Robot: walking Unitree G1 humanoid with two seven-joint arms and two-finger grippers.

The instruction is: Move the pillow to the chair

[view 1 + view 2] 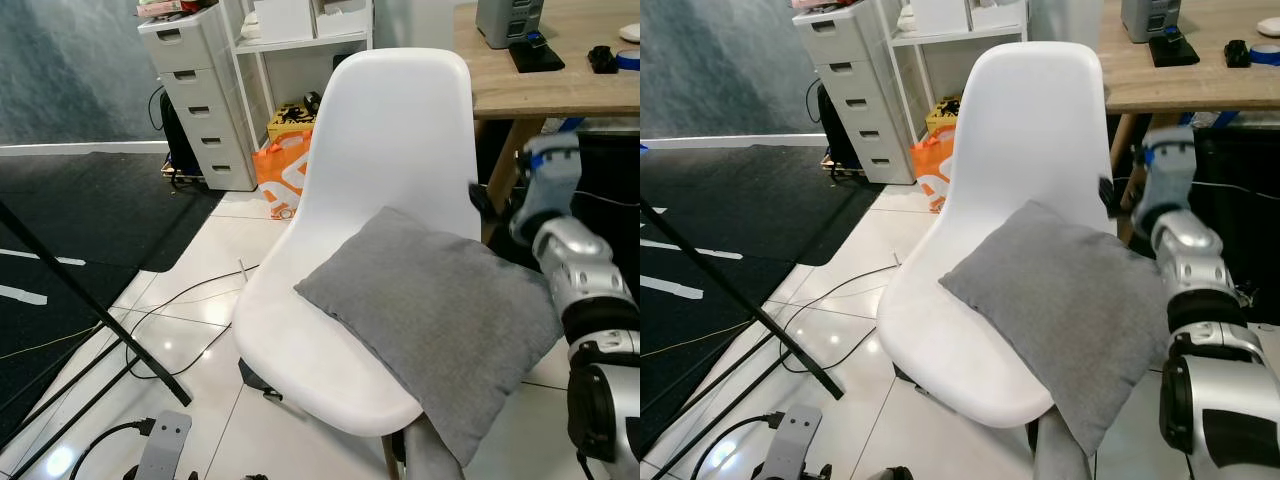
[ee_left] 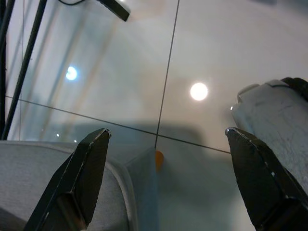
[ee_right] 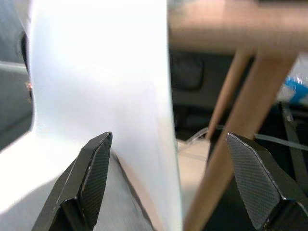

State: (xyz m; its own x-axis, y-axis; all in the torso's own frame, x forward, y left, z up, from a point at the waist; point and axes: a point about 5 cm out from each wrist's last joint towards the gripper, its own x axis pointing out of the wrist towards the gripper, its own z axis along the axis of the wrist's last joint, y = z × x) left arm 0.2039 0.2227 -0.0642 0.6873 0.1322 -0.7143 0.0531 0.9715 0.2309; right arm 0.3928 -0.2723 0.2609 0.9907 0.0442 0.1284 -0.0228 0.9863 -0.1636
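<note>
On a glossy tiled floor (image 1: 200,300) beside a wooden desk (image 1: 560,80), the pillow (image 1: 440,320) rests tilted on the chair (image 1: 380,200), one corner overhanging. The right gripper (image 3: 168,178), wide open and empty, hovers by the chair's back, apparently having let go. The left gripper (image 2: 163,178) hangs open, idle.
</note>
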